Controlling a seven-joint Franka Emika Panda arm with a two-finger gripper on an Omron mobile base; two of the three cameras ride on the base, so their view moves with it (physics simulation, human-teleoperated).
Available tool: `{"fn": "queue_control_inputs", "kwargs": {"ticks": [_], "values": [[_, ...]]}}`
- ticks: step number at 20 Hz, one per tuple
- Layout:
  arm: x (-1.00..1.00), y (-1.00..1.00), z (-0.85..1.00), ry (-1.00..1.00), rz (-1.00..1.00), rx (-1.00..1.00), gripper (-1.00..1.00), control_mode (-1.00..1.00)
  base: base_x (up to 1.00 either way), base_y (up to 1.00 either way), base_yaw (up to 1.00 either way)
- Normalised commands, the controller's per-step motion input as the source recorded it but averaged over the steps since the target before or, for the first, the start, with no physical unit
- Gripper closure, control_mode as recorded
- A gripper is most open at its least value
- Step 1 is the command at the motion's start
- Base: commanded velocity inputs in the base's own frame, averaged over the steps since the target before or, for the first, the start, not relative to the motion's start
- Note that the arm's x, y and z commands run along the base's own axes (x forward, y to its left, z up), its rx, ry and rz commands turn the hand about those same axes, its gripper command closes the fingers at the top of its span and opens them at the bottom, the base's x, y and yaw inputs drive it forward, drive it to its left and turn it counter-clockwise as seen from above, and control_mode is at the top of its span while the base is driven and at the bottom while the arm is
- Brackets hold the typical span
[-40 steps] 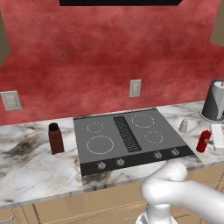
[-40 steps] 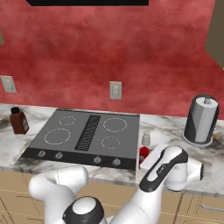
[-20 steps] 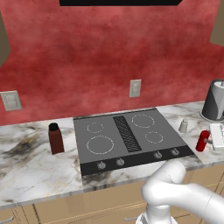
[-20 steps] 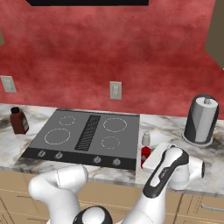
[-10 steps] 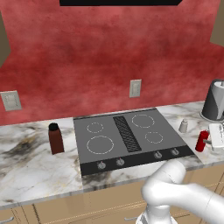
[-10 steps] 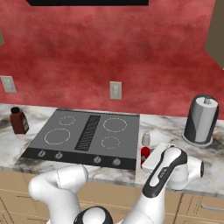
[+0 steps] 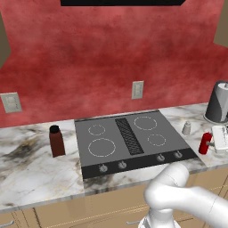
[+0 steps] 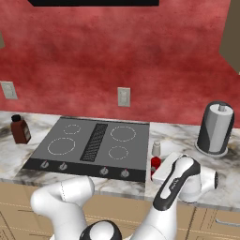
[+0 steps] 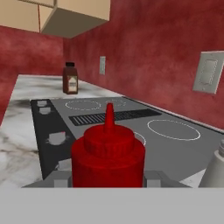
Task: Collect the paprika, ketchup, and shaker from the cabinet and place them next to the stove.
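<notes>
The ketchup [image 9: 108,153], a slim red bottle with a pointed nozzle, stands on the marble counter just right of the stove [image 7: 142,153]. My gripper [image 9: 108,177] is shut on it, a fingertip against each side. The base views show the ketchup [image 7: 205,142] [image 8: 155,165] against my white hand at the gripper [image 7: 210,142] [image 8: 158,171]. The small pale shaker [image 7: 186,128] [image 8: 156,148] [image 9: 217,168] stands just behind it. The brown paprika [image 7: 56,141] [image 8: 19,129] [image 9: 70,78] stands on the counter left of the stove [image 8: 140,145]. A tan cabinet [image 9: 70,11] hangs above.
A large grey paper towel holder [image 7: 219,102] [image 8: 215,129] stands at the back right of the counter. Wall outlets [image 7: 137,89] [image 7: 11,102] sit on the red wall. My white arm [image 7: 187,200] bends low in front of the counter edge.
</notes>
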Motion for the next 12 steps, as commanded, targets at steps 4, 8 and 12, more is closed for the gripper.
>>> {"fn": "queue_control_inputs", "kwargs": {"ticks": [4,8,12], "values": [[0.02,0.03,-0.03,0.0,0.0,0.0,-1.0,-1.0,0.0,0.0,0.0],[0.0,0.0,0.0,0.0,0.0,0.0,-1.0,-1.0,0.0,0.0,0.0],[0.0,0.0,0.0,0.0,0.0,0.0,-1.0,-1.0,0.0,0.0,0.0]]}}
